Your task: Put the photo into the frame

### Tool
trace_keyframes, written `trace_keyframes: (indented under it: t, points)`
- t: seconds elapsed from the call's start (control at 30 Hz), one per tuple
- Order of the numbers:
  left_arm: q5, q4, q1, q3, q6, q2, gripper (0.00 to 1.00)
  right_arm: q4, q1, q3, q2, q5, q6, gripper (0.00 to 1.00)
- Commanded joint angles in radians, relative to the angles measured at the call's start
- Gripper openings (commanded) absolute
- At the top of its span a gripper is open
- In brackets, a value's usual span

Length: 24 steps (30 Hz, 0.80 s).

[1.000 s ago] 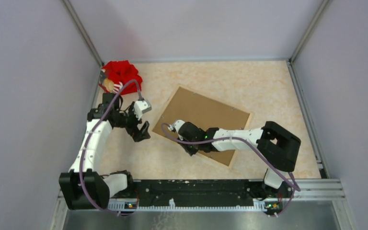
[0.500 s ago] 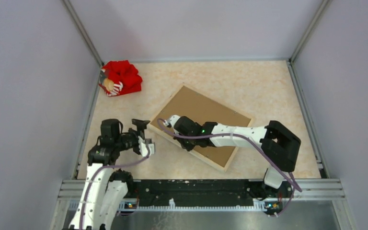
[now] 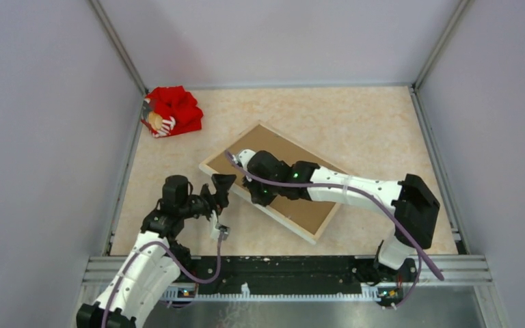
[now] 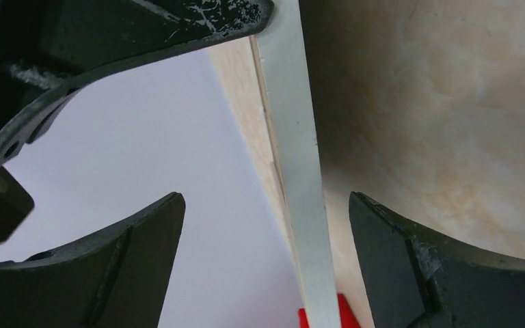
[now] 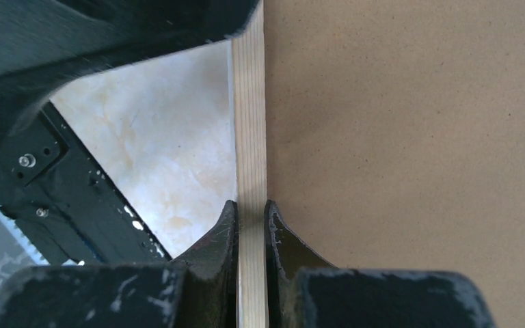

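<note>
While the right pincer (image 5: 250,210) grips the frame (image 5: 249,116), the wide-open left pincer (image 4: 265,205) straddles its edge and should close next.

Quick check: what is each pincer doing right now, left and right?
Left pincer: open, the frame's white rail between its fingers, untouched.
Right pincer: closed on the frame's wooden rail.

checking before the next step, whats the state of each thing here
frame, wood back up, one rail pinched by the right hand
board, lying in the back of the frame
right hand, shut on the frame's rail
left hand, open, fingers either side of the frame's white edge, not gripping
red toy, lying untouched in the far left corner
photo, not in view
</note>
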Motion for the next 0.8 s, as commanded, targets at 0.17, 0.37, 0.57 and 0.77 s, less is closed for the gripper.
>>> trace_keyframes:
  t: [0.17,0.37,0.57,0.77]
  points:
    - [-0.005,0.288,-0.059,0.007,0.117,0.122,0.65,-0.025,0.003,0.135,-0.059,-0.031,0.006,0.00]
    - [-0.088,0.226,-0.106,0.086,0.035,0.164,0.28,-0.096,0.003,0.191,-0.056,0.057,-0.010,0.25]
    - [-0.111,0.206,-0.129,0.188,-0.113,0.200,0.22,-0.179,0.010,0.252,-0.108,0.189,-0.070,0.70]
    - [-0.093,0.122,-0.144,0.300,-0.219,0.224,0.23,-0.307,0.080,0.285,-0.092,0.314,-0.142,0.77]
